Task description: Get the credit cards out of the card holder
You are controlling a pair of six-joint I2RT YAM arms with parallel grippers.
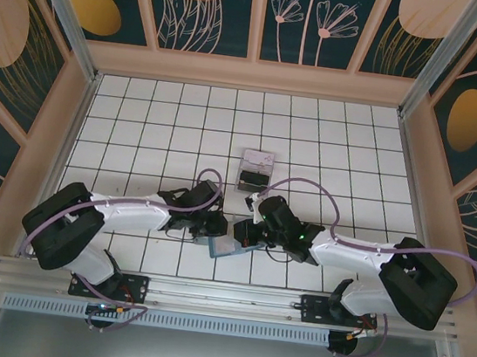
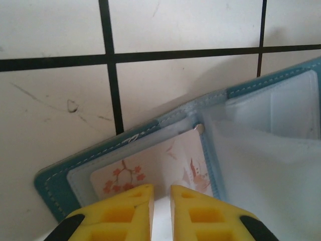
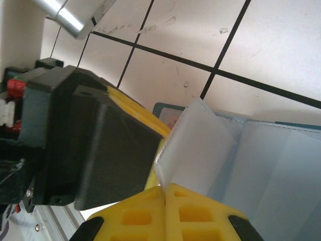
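Stitched teal card holder (image 2: 55, 176) open on tiled counter (image 2: 50, 30), floral card (image 2: 150, 170) inside, left gripper (image 2: 161, 203) jaws narrow on its edge, right gripper (image 3: 164, 203) jaws pinching frosted sleeve (image 3: 195, 145)

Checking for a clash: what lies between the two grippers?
The open card holder, in the top view: the left gripper and right gripper flank it.

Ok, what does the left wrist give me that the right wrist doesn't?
Left wrist: a pale floral card tucked in the card holder's pocket, just beyond the left pincer's narrowly parted fingertips. Right wrist: the right pincer pinching a clear sleeve, the left pincer's black body alongside, a metal post. Both: the open teal holder on white tiles.
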